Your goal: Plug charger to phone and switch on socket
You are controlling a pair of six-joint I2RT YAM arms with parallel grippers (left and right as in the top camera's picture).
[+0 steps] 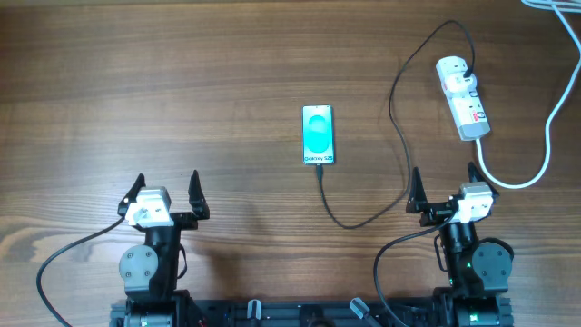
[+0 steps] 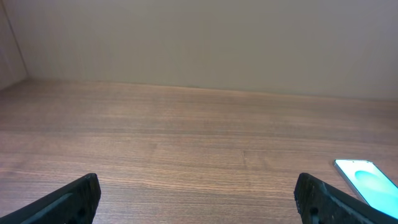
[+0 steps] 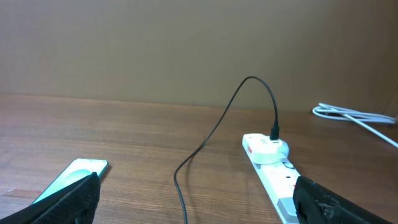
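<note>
**Both grippers spread wide, holding nothing**

The left gripper (image 1: 166, 188) and right gripper (image 1: 444, 181) hover by the near edge of the table (image 1: 182, 73), jaws fully apart and touching nothing. The phone (image 1: 318, 134) lies screen-up farther out, between them. The charger (image 1: 397, 118) runs from the socket (image 1: 465, 111), passes just beside the right gripper, and ends at the phone's near end; whether it is seated cannot be told.
</note>
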